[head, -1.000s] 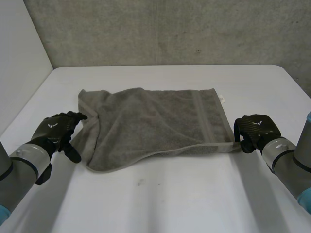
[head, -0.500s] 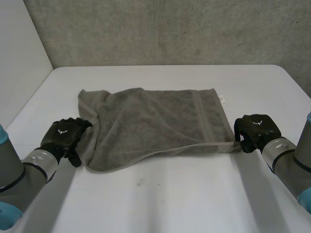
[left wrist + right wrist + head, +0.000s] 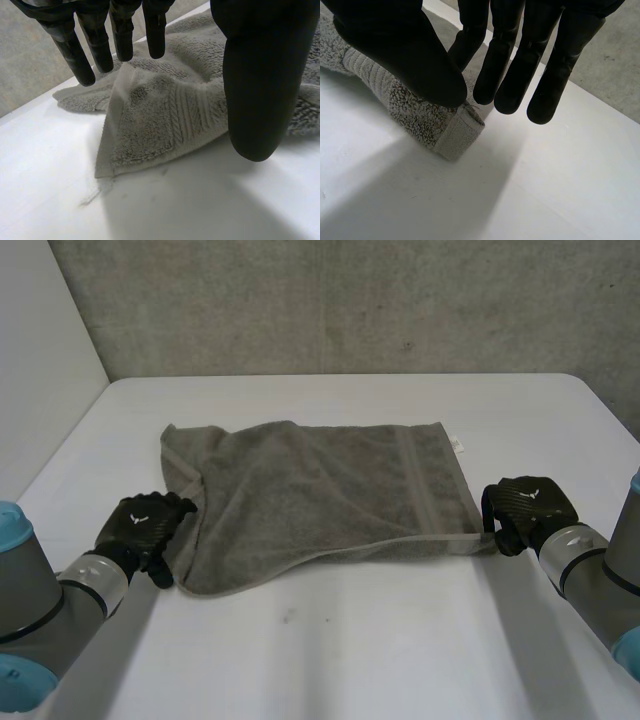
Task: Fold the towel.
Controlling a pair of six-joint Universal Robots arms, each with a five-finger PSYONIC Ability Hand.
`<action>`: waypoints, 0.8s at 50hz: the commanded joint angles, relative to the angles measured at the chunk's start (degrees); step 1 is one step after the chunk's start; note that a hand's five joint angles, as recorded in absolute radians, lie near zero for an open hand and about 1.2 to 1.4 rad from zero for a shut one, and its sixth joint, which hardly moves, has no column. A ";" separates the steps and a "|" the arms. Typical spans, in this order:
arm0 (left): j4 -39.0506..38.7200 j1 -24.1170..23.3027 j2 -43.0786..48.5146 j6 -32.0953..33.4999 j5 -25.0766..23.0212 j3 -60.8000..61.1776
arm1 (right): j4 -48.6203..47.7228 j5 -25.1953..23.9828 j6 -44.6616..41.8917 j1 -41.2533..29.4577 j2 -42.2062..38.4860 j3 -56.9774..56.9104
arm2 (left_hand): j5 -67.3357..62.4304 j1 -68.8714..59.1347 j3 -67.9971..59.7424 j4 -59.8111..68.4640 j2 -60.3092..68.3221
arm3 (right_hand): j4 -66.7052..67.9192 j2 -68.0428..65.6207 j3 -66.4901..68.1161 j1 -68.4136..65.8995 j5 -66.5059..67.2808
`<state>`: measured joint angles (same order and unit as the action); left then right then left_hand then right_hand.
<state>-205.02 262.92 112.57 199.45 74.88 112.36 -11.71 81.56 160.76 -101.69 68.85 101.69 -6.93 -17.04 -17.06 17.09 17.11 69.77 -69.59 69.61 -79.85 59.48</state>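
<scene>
A grey towel (image 3: 320, 490) lies roughly folded in the middle of the white table (image 3: 400, 640), its top layer slanting and its left side rumpled. My left hand (image 3: 145, 523) is at the towel's near left corner. In the left wrist view that corner (image 3: 150, 130) lies flat on the table between the straight fingers (image 3: 120, 35) and the thumb, which stands apart. My right hand (image 3: 525, 502) is at the near right corner. In the right wrist view the thumb (image 3: 405, 55) presses on that corner (image 3: 457, 132) against the fingers, pinching it.
A small white label (image 3: 456, 443) sticks out at the towel's far right corner. A concrete wall (image 3: 350, 300) rises behind the table and a pale panel (image 3: 40, 360) stands at its left. Bare table runs along the near side.
My left hand has moved nearer and a little to the right, down to the towel's near left corner. The right hand and the towel have stayed put.
</scene>
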 commanded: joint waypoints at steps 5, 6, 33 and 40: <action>-0.20 -0.21 0.72 -0.02 0.00 -0.39 | -0.33 -0.09 -0.01 0.00 -0.56 -0.09 | -13.27 -13.16 -13.14 13.11 13.09 | 10.23 -10.41 10.39 -0.15 10.52; -0.21 -0.21 0.98 -0.03 -0.09 -0.65 | -0.51 -0.09 -0.09 0.00 -0.73 -0.09 | -17.80 -17.68 -17.67 17.64 17.62 | 10.23 -10.41 10.39 -0.15 10.52; -0.65 1.28 -17.09 0.06 2.98 -0.12 | 1.51 0.17 -0.01 0.18 6.38 -4.84 | -63.07 -62.96 -62.94 62.91 62.89 | 10.23 -10.41 10.39 -0.15 10.52; 7.50 0.75 -29.31 3.30 2.99 -1.26 | 16.77 -0.18 -2.99 0.00 14.20 -13.78 | -63.07 -62.96 -62.94 62.91 62.89 | 10.23 -10.41 10.39 -0.15 10.52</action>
<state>-204.60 263.98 94.58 199.73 77.61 112.13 -6.09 81.66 159.94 -101.47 77.61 94.63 -58.48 -67.81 -69.66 69.71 69.76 69.77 -69.59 69.62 -79.85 59.48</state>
